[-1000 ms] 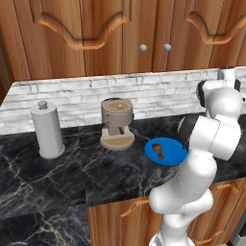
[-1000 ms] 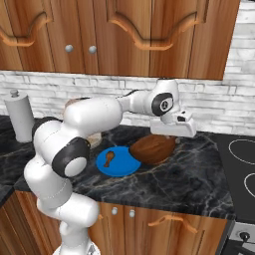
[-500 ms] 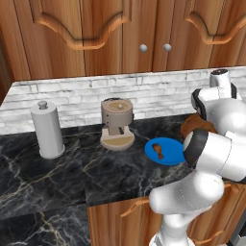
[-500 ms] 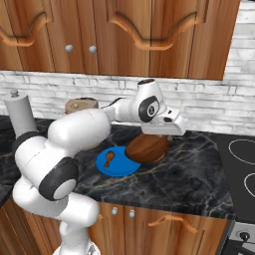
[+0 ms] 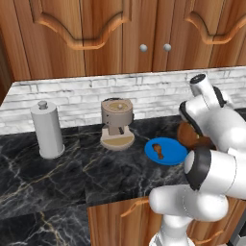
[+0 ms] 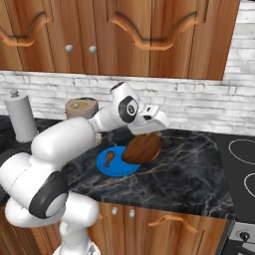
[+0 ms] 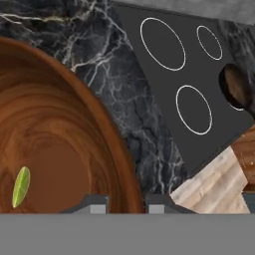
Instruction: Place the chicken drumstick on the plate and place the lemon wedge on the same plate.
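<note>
1. Gripper [image 6: 152,130]: gripping the wooden bowl [image 6: 142,148] by its rim, at the back right. In the hand view the two finger tips [image 7: 98,204] stand apart with the bowl's rim between them, so the jaws hold the bowl.

2. Lemon wedge [image 7: 20,187]: lies on the floor of the wooden bowl, off to one side of the line between the finger tips. Risk: a straight descent from this pose would not bring the tips to the sliver, since they hold the rim and not the wedge.

3. Bowl wall: steep and smooth. Risk: a thin sliver lying flat gives the fingers little to close on. They may slide over it or push it up the wall instead of pinching it.

4. Bowl as a whole: appears light and is held tilted by the gripper. Risk: moving the gripper could tip or shove it toward the plate [image 6: 113,167], which sits just beside it.

5. Chicken drumstick [image 6: 109,159]: already rests on the plate; the same pair is seen in the left base view (plate [image 5: 174,156], chicken drumstick [image 5: 157,151]). Risk: a shoved bowl or a low carry across the plate could knock the drumstick off.

6. Stovetop [image 7: 184,94]: lies beyond the bowl, well apart from the work, and poses no evident hazard.
</note>
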